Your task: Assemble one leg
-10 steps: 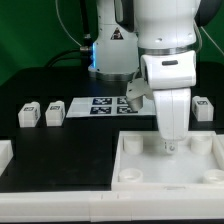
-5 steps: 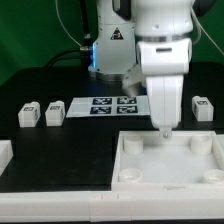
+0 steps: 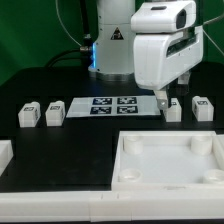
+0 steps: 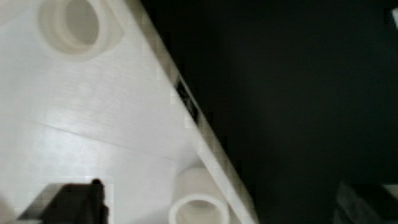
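Four small white legs with black-and-white tags stand on the black table: two at the exterior view's left (image 3: 28, 114) (image 3: 54, 113) and two at its right (image 3: 173, 110) (image 3: 203, 109). My gripper (image 3: 165, 99) hangs above the tray near its far edge, close to the leg at the right, touching nothing. In the wrist view the gripper (image 4: 217, 205) is open and empty, its dark fingers (image 4: 71, 203) wide apart over the tray's rim. The large white square tray (image 3: 128, 165) lies at the front; the wrist view shows its corner holes (image 4: 71, 25).
The marker board (image 3: 110, 104) lies flat behind the tray, between the leg pairs. A white block (image 3: 5, 154) sits at the exterior view's left edge. The arm's base (image 3: 112, 45) stands behind the marker board.
My gripper has risen out of the tray, with the wrist turned. The leg next to it, hidden before, now shows.
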`<state>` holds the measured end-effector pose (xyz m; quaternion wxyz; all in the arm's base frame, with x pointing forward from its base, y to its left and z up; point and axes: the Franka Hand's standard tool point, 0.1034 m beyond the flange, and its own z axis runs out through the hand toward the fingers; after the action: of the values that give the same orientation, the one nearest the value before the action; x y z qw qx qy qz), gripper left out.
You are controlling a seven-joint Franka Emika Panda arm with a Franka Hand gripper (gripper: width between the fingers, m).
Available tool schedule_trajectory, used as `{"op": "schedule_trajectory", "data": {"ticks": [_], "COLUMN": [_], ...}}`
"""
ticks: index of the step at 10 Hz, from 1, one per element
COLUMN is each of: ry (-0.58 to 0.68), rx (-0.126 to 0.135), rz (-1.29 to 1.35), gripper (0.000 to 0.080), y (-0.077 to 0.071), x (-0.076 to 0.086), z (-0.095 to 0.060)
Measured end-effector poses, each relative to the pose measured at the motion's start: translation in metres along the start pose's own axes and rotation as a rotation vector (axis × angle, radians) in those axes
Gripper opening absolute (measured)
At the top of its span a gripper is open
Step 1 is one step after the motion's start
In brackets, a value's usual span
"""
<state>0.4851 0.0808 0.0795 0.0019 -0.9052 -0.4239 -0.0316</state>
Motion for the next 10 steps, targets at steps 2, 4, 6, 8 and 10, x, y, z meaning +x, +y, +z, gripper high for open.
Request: {"op": "schedule_trajectory", "data": {"ticks": [2, 4, 6, 8, 10], "ry": [-0.023, -0.040, -0.034, -0.067, -0.102], "rx": [0.031, 0.054, 0.065, 0.073, 0.082], "rz": [0.375, 0.621, 0.756, 0.738, 0.760], "gripper": [0.0649, 0.0649, 0.0649, 0.0649, 0.0649], "y": [-0.041, -0.068, -0.075, -0.075, -0.092], "x": [0.005, 0.039, 0.047, 0.045, 0.036], "z": [0.008, 0.006, 0.003, 0.003, 0.016]}}
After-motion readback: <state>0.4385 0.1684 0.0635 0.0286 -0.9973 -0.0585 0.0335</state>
